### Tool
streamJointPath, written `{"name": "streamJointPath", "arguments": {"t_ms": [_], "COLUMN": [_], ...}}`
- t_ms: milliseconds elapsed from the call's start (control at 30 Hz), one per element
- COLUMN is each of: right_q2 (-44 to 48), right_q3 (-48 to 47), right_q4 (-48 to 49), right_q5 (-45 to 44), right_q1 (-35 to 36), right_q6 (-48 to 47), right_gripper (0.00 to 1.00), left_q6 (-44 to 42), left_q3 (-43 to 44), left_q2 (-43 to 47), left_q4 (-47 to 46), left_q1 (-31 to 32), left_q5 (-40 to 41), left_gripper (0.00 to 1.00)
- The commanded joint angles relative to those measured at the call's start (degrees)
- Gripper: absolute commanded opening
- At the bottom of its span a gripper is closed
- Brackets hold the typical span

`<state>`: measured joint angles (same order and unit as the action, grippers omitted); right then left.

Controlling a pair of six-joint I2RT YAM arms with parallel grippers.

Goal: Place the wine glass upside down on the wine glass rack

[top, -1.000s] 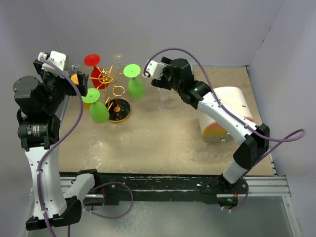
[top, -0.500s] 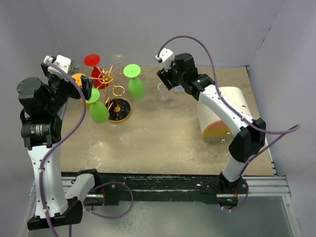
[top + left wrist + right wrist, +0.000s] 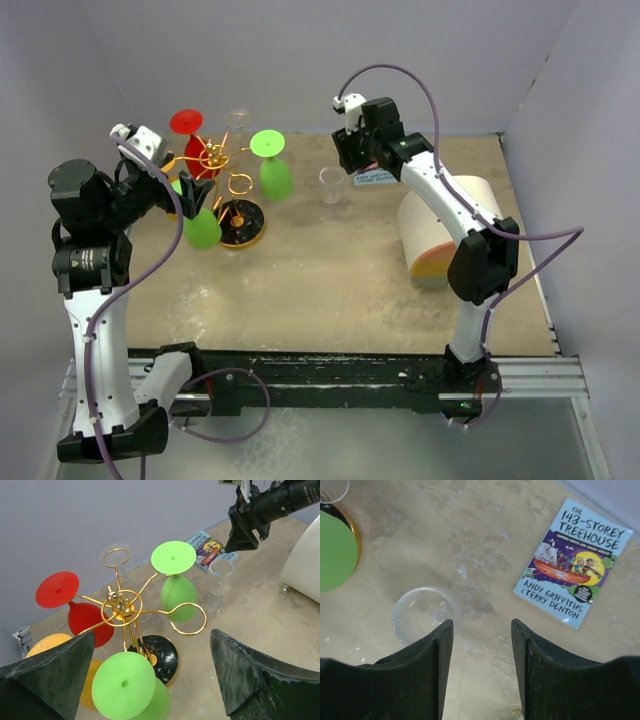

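Right wrist view: the clear glass [image 3: 422, 612] stands upright on the desk, off-centre beneath the partly spread, empty right hand [image 3: 481, 627]; it should centre on the stem before pinching; the left hand [image 3: 152, 635] gapes wide beside the rack [image 3: 120, 607].

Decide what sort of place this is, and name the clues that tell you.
Probably a robotics lab bench, not a home. The left arm and right arm are mounted along a metal rail; plain walls box the table in; the wine glass rack and a children's book look like staged props.
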<state>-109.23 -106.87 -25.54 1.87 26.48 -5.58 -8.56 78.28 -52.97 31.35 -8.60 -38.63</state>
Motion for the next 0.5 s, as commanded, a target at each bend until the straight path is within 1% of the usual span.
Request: {"name": "streamJointPath", "arguments": {"t_ms": [0,200,467], "right_q2": [0.0,-2.6,-7.4], "right_q3": [-2.8,-4.8,-9.6], "right_q4": [-2.6,-4.7,-7.7], "right_q5": [5.0,5.5,5.4], "right_q1": [0.2,0.2,0.2], "right_q6": [2.6,2.7,2.3], "right_gripper": [0.53,0.52,0.41], "left_q6": [0.6,0.8,1.0], "left_q3": [-0.5,-1.0,-1.1], "left_q2": [-0.3,-0.4,-0.3], "left_q4": [-3.0,-3.2,-3.4], "left_q1": [-0.5,-0.5,-0.4], "left_q5": [-2.3,-2.6,-3.8], "left_gripper": [0.99,0.99,0.99]}}
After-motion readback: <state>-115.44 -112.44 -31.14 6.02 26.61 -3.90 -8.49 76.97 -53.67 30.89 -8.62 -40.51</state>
